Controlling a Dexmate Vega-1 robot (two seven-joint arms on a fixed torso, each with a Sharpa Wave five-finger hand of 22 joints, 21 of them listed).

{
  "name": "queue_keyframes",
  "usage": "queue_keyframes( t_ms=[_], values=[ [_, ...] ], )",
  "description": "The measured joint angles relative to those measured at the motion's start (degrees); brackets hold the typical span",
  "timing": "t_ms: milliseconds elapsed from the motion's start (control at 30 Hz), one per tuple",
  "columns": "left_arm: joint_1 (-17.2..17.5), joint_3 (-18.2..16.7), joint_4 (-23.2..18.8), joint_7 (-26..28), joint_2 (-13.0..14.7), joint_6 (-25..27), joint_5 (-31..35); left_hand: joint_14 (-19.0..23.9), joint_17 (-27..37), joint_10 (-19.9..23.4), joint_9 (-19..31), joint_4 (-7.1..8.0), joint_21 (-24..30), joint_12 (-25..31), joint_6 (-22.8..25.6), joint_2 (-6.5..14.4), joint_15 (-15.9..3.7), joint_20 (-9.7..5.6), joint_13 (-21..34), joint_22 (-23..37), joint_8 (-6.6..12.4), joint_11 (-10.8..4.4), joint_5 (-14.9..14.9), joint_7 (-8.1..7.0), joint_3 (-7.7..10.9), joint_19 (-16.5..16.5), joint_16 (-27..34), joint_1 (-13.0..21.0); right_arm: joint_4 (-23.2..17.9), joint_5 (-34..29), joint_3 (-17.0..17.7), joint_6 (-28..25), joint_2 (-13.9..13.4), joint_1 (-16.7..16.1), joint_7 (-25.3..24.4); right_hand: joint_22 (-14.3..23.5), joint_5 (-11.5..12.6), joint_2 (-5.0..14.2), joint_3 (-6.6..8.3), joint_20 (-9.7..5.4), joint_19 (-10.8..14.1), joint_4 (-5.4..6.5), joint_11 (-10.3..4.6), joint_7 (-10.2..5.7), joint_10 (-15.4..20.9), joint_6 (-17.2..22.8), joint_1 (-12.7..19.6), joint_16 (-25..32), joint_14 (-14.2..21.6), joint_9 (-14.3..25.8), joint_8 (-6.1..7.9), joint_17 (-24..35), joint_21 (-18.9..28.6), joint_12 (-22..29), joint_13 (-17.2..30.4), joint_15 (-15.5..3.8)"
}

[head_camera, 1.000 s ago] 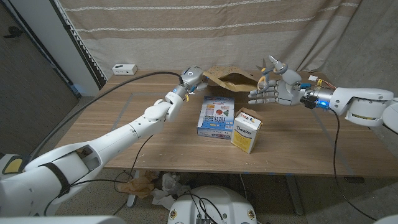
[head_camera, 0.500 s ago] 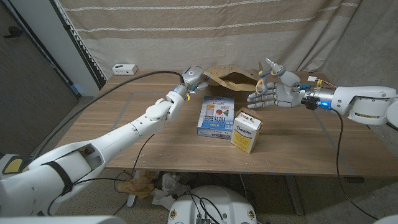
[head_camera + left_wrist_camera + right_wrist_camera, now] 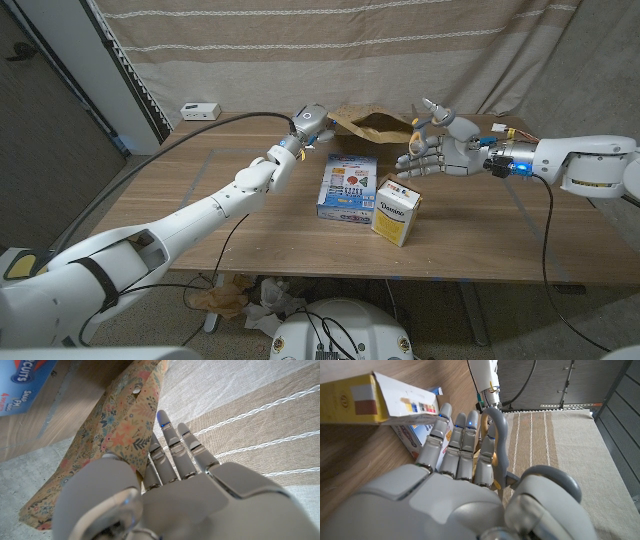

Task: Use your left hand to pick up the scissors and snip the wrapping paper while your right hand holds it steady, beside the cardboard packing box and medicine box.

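Brown flowery wrapping paper (image 3: pixel 372 126) lies at the table's far side, between our hands. Our left hand (image 3: pixel 309 127) holds it, fingers (image 3: pixel 172 447) straight. Our right hand (image 3: pixel 438 147) hovers near, fingers spread, holding the scissors.

wrapping paper (image 3: pixel 372 126) partly behind right hand (image 3: pixel 438 152)

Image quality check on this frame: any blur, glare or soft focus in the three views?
Head view: evenly lit and sharp, soft shadows under the blue box and the yellow carton. Left wrist view: the left hand is close to the lens and soft, while the floral wrapping paper stays readable. Right wrist view: the right hand is slightly soft, with small blue light spots on its fingers.
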Motion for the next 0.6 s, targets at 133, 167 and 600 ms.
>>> queue_keyframes(
  t_ms=[133, 167, 600],
  values=[
    [-0.1, 0.0, 0.1, 0.0, 0.0, 0.0, -0.1, 0.0, 0.0, 0.0, 0.0, 0.0, 0.0, 0.0, 0.0, 0.1, 0.0, 0.0, 0.0, 0.0, 0.0, 0.0, 0.0, 0.0, 0.0, 0.0, 0.0, 0.1, 0.0, 0.3, -0.6, -0.6, -0.5, 0.5, 0.3, 0.0, 0.0, 0.21, -0.11, 0.16, 0.2, 0.1, 0.0, 0.0, 0.0, 0.0, -0.2, -0.2, 0.0, 0.0, 0.0, 0.0, 0.0, 0.0, 0.0, 0.0],
    [-0.1, 0.0, 0.2, 0.1, 0.0, 0.0, -0.1, 0.0, 0.0, 0.0, 0.0, 0.0, 0.0, 0.0, 0.0, 0.1, 0.0, 0.0, 0.0, 0.0, 0.0, 0.0, 0.0, 0.0, -0.01, 0.0, 0.0, 0.1, 0.0, 0.3, -0.8, -0.7, -0.7, 0.8, 0.5, 0.0, 0.0, 0.21, -0.17, 0.17, 0.2, 0.17, 0.0, 0.21, 0.0, -0.2, -0.2, -0.2, 0.0, 0.0, 0.0, 0.0, 0.0, -0.2, 0.0, 0.0],
    [-0.5, 0.2, 0.9, 0.5, -0.1, -0.2, -0.5, 0.0, 0.0, 0.0, 0.0, -0.1, 0.0, 0.0, 0.0, 0.1, 0.0, 0.21, 0.0, 0.0, -0.21, -0.03, -0.1, 0.0, 0.08, -0.2, 0.0, 0.1, 0.5, 0.8, -3.4, -1.4, -2.1, 3.2, 1.0, 0.0, 0.0, 0.81, -0.1, 0.16, 0.2, 0.58, 0.0, 0.4, 0.0, -0.2, -0.8, -0.2, 0.3, 0.0, 0.0, 0.0, 0.0, -0.7, 0.0, -0.31]
  ],
)
